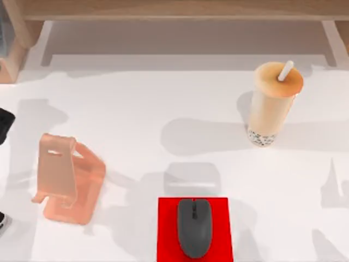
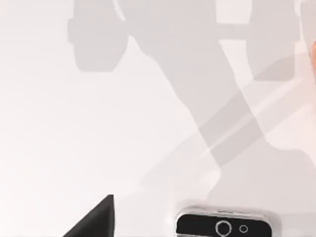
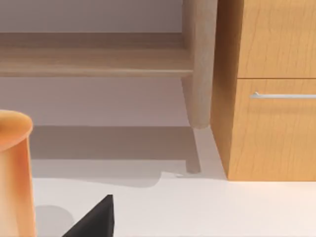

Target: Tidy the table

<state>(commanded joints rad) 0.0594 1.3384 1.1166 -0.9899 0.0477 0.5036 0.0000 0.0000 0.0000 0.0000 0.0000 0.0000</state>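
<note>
Spreading across nearly the whole top view, the worktop [image 1: 163, 109] is a broad, flat, plain white surface, smooth and matte, crossed only by soft grey shadows, and far larger than anything standing on it. Along its far edge runs a light wooden shelf unit [image 1: 174, 11], whose round leg [image 3: 200, 64] and drawer front with a metal handle [image 3: 284, 95] show in the right wrist view. Toward the left side stands a pink phone stand [image 1: 68, 180], its back plate tilted and its base flat on the white surface. At the near edge, about the middle, lies a red mouse pad [image 1: 193, 229] with a dark grey mouse [image 1: 193, 226] resting on it, lengthwise from near to far. Toward the far right stands an upright cup of milk tea [image 1: 271, 103] with dark pearls at the bottom, an orange lid and a white straw; its side also shows in the right wrist view, near the shelf unit. In the left wrist view a black phone [image 2: 223, 228] with a silver rim lies flat on the white surface. A dark part of the left arm [image 1: 4, 124] shows at the left edge of the top view. Whether the jaws of either arm are released or clenched cannot be told.
</note>
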